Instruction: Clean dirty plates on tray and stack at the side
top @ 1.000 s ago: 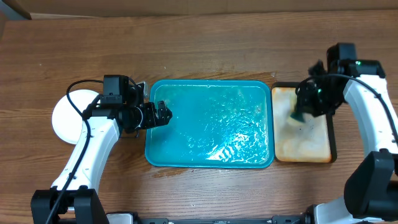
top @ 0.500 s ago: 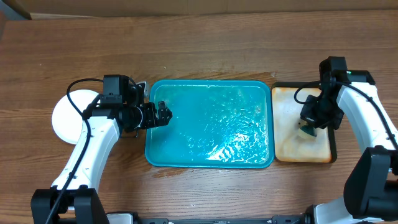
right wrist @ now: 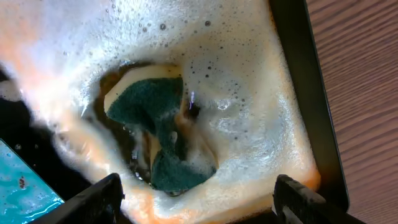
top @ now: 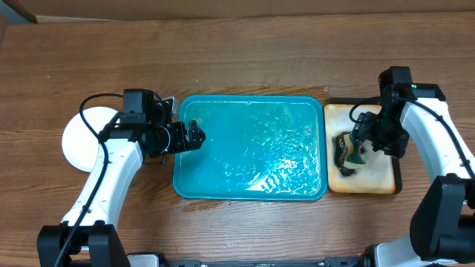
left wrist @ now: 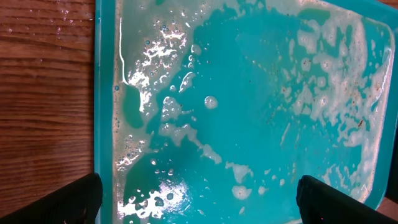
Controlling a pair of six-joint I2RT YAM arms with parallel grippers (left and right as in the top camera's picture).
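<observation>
Listing the stations as I see them from the console.

1. Tray [top: 252,126]: middle of the table [top: 245,59], glossy with water and thin suds. No plate lies on it, so I judge the washing done or nearly so.
2. Plates [top: 74,141]: a white disc on bare wood at 9 o'clock of the tray, half hidden under the left arm. I cannot tell how many are stacked. I judge they sit there to keep clean ware off the wet.
3. Left gripper [top: 197,136]: fingers spread wide and empty, over the tray's 9 o'clock rim, between tray and plates.
4. Right gripper [right wrist: 196,186]: fingers apart, pinching nothing, low over the sponge tray at the wash tray's 3 o'clock.
5. Sponge [right wrist: 152,109]: green, lying free in orange-tinted foam ahead of those fingers and touching neither. I judge it is parked there so it drips into the bath.
6. Room: the two trays sit edge to edge with a black rim between them, so I would lift the right arm before any sideways move. There is open wood at 12 o'clock. The plates are just beside the left arm's wrist.
</observation>
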